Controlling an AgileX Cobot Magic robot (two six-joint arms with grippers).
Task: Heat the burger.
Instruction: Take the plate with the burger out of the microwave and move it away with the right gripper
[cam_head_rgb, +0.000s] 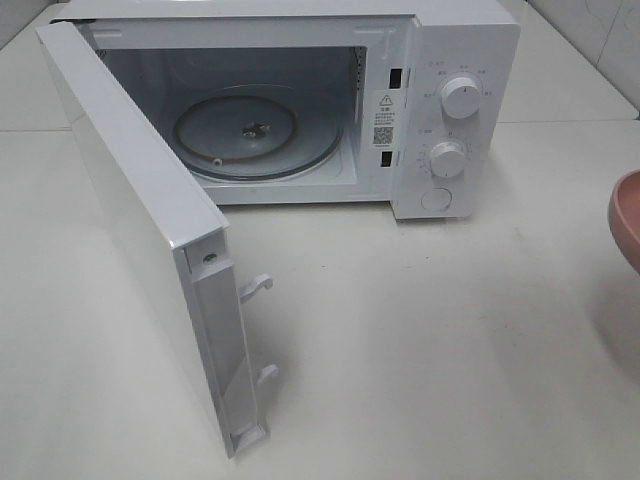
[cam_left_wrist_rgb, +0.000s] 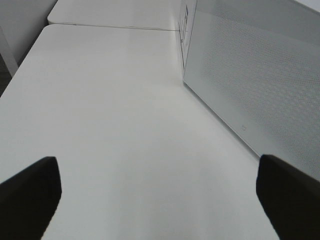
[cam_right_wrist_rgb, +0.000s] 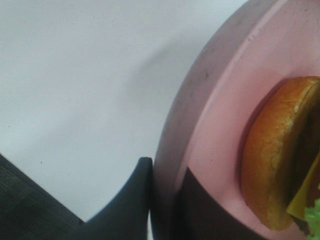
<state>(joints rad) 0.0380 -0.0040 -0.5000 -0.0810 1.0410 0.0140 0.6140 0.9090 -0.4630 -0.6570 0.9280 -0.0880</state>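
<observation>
The microwave (cam_head_rgb: 300, 110) stands on the white table (cam_head_rgb: 420, 340) with its door (cam_head_rgb: 150, 240) swung wide open toward seven o'clock, and the round glass tray (cam_head_rgb: 255, 135) inside has nothing on it. The burger (cam_right_wrist_rgb: 280, 155) sits on a pink plate (cam_right_wrist_rgb: 215, 115), and in the high view only a bit of that plate's edge peeks in at three o'clock, well apart from the microwave. The right gripper (cam_right_wrist_rgb: 165, 200) has its two dark fingers pinched on the plate's rim, one finger under the rim and one on top. The burger itself shows only in the right wrist view, near the fingers but not touching them. The left gripper (cam_left_wrist_rgb: 160, 200) has its fingers spread far apart over bare table, just beside the open door, and it holds nothing. I think the job right now is to carry the plate across to the open oven. To do it well, the plate should stay flat so the burger does not slide off. It should go in low and straight, between the door and the knobs (cam_head_rgb: 460, 97). The plate should land in the middle of the glass tray. The pinch is only on one edge, so a slow move looks safest.
</observation>
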